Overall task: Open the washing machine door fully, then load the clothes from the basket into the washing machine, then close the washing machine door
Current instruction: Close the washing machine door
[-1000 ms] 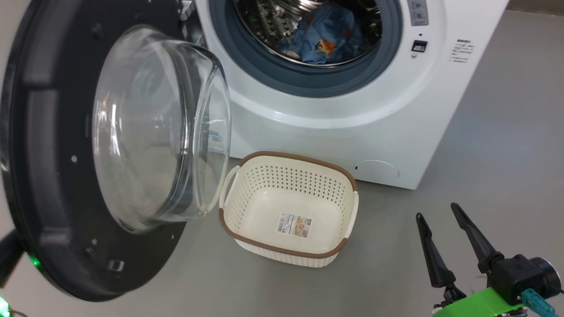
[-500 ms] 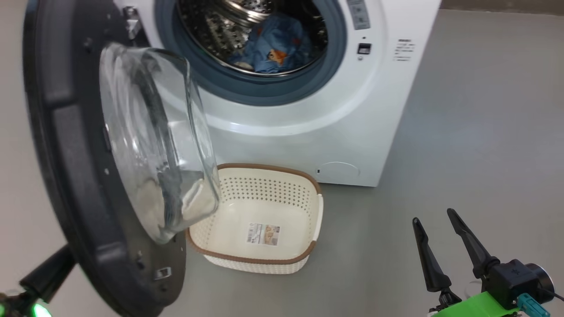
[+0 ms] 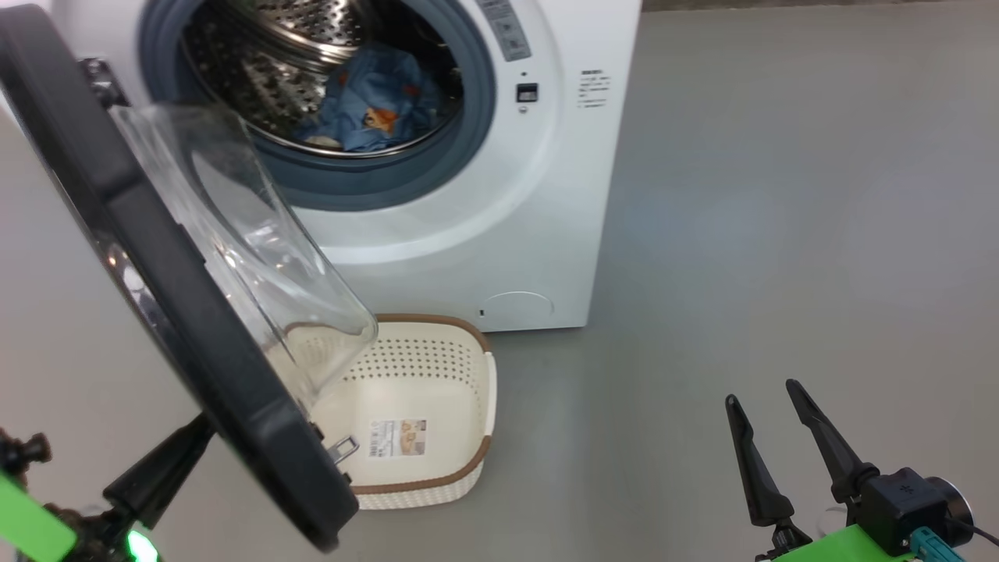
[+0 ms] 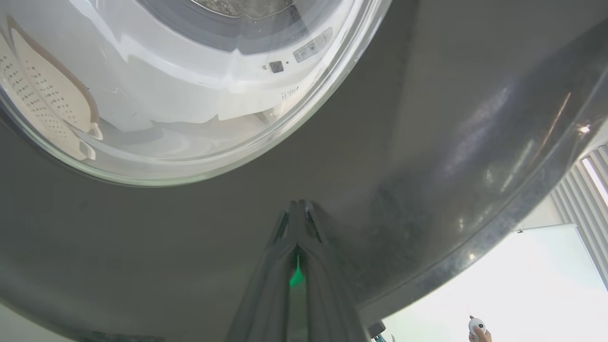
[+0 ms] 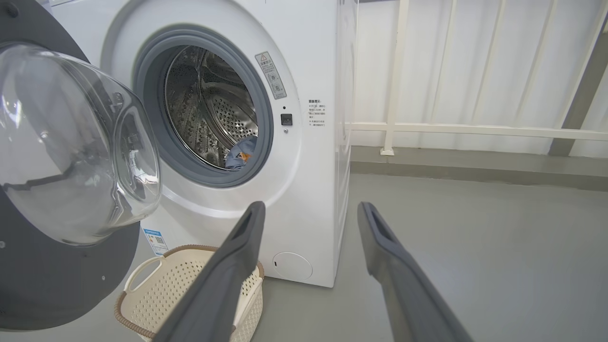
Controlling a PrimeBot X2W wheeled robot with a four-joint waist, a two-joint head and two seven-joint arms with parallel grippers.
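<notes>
Black-rimmed washing machine door (image 3: pixel 156 312) is hanging half-swung, partly hiding the basket (image 3: pixel 485 390) at the foot of the washing machine (image 3: pixel 546 195); clothes (image 3: pixel 375 109) are lying inside. Recommending: be pushing steadily near the free edge til it's clicking shut. L gripper (image 4: pixel 298 204): fingers pressed together, tips touching door's outer face, gripping nothing. R gripper (image 3: pixel 761 390): spread wide, idling well apart.

Soft, even light leaves faint shadows on the floor (image 3: pixel 780 195), glints streak the glass of the washing machine door (image 3: pixel 179 320), and the left wrist view's corner blows out white.
</notes>
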